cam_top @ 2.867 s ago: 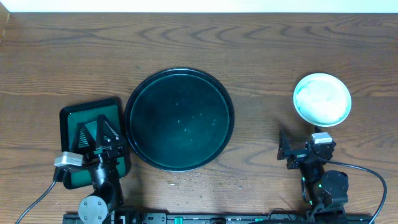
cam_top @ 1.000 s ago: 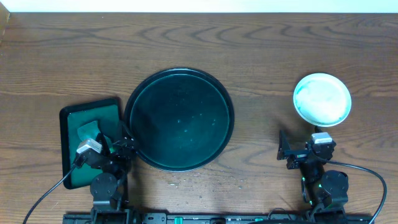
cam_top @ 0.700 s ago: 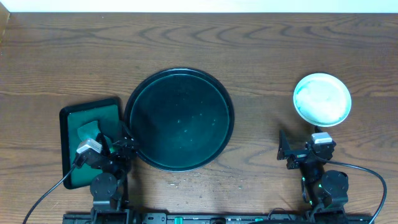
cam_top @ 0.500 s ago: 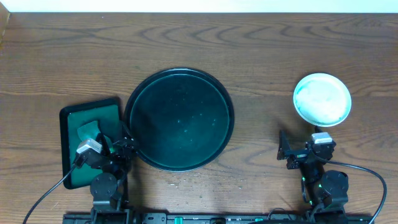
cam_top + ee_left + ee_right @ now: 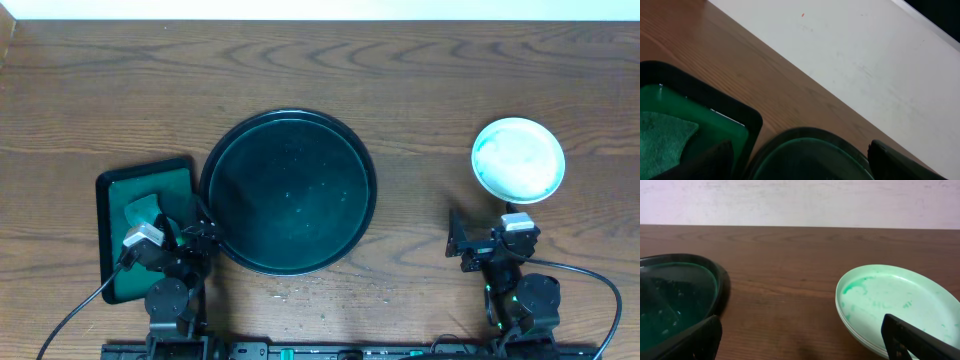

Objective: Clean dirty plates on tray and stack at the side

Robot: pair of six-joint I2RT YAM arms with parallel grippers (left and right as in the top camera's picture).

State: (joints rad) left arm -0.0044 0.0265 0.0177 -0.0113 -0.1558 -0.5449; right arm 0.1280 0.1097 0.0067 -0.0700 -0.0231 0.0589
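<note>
The large round black-green tray (image 5: 290, 192) sits mid-table with nothing on it; its rim also shows in the left wrist view (image 5: 810, 150) and the right wrist view (image 5: 685, 290). The white plates (image 5: 518, 159) stand stacked at the right, faintly teal-tinted; the stack shows in the right wrist view (image 5: 895, 307). My left gripper (image 5: 190, 238) is open and empty, low at the near left over the right part of the rectangular tray. My right gripper (image 5: 478, 248) is open and empty, near the front edge, just short of the plate stack.
A small rectangular green tray (image 5: 115, 215) with a green sponge (image 5: 142, 210) lies left of the round tray; it shows in the left wrist view (image 5: 715, 125). A white wall (image 5: 800, 202) runs behind the table's far edge.
The left arm came lower over the rectangular tray, with the sponge still lying there. In the last second nothing has moved. The right arm stayed still.
</note>
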